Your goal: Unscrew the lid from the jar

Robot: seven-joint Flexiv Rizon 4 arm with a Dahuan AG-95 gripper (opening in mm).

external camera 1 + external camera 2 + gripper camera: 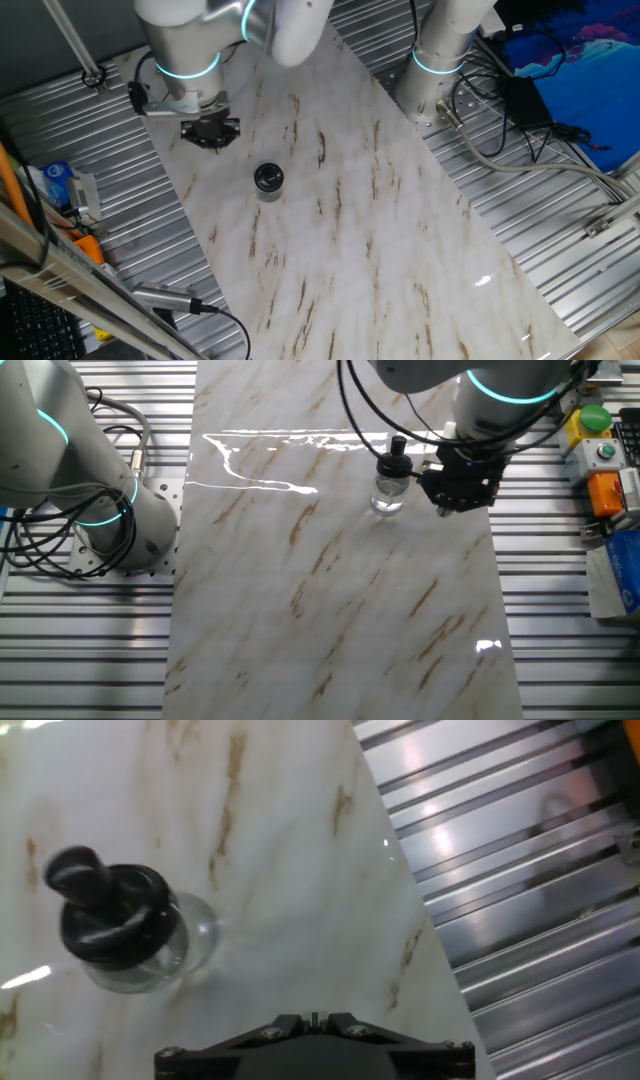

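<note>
Jar point(388, 496), clear and apparently empty, upright on the marble counter point(340, 610) with its black lid point(395, 463) on. My pincer point(458, 488) hovers beside it, apart and clenched shut.

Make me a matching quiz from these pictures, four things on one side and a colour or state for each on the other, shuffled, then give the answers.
1. lid
2. jar
3. gripper
4. table

A. marbled white with brown streaks
B. clear, standing upright
C. glossy black, sitting on the jar
D. beside the jar, holding nothing

Pairs: 1-C, 2-B, 3-D, 4-A
</note>
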